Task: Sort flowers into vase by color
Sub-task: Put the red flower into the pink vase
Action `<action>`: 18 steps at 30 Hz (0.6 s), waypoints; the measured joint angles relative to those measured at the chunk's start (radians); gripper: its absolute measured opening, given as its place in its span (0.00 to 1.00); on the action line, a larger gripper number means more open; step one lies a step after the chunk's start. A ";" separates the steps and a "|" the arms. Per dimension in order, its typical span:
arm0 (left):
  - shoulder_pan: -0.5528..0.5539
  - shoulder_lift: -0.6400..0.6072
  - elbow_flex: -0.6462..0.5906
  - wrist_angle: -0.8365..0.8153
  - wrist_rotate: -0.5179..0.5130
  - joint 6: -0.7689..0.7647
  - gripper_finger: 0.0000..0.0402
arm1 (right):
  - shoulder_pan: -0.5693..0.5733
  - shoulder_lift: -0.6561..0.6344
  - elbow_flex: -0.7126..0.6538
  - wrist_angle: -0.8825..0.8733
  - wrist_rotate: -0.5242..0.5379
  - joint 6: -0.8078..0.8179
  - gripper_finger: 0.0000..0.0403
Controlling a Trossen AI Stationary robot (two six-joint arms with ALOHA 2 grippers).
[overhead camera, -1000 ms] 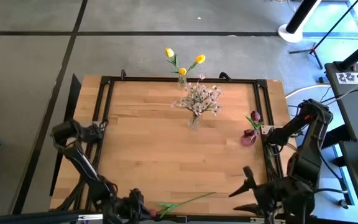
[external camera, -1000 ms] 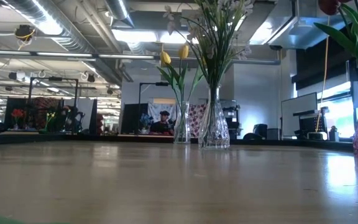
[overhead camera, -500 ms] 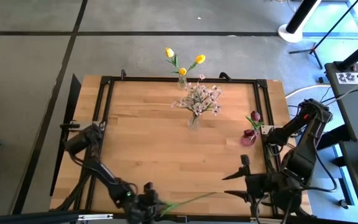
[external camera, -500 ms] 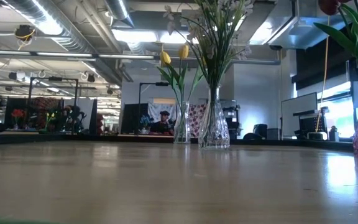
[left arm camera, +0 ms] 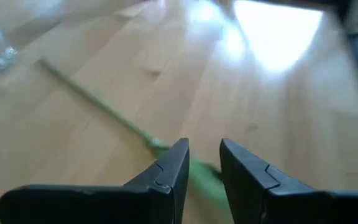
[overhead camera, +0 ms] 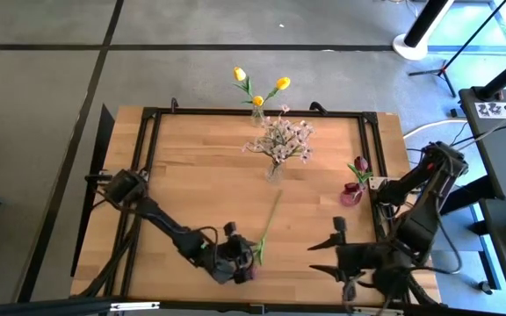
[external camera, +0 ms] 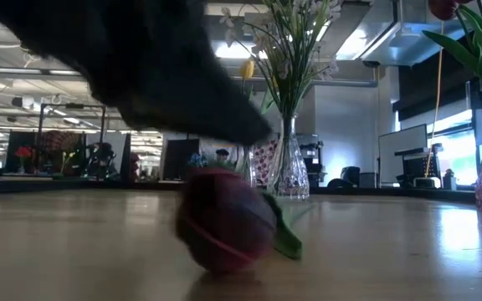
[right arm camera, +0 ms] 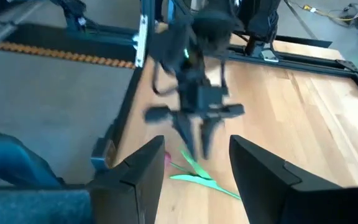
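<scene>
From above, the left hand (overhead camera: 240, 261) pinches a dark red tulip (overhead camera: 251, 269) low on the wooden surface (overhead camera: 200, 184), its stem pointing toward the blossom vase (overhead camera: 275, 169). The right hand (overhead camera: 341, 254) hovers open nearby. At surface level, the tulip's head (external camera: 224, 219) touches the wood

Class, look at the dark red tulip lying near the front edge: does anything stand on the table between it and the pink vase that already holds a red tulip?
Nothing visible does. The dark red tulip lies by the left gripper, and only bare table separates it from the pink vase near the right edge. The vase of white-pink blossoms stands farther back, off that line.
</scene>
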 joint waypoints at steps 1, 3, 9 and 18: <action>-0.008 -0.015 0.000 0.001 0.011 0.003 0.22 | -0.006 0.012 0.000 0.000 -0.003 -0.017 0.45; -0.039 -0.043 0.000 0.003 0.022 0.000 0.22 | -0.020 0.040 0.000 -0.002 -0.019 -0.065 0.45; -0.187 -0.089 0.000 0.025 -0.076 -0.063 0.22 | -0.125 0.144 0.000 0.017 -0.177 -0.272 0.45; -0.341 -0.092 0.000 0.088 -0.435 -0.097 0.22 | -0.302 0.286 0.000 0.113 -0.435 -0.412 0.45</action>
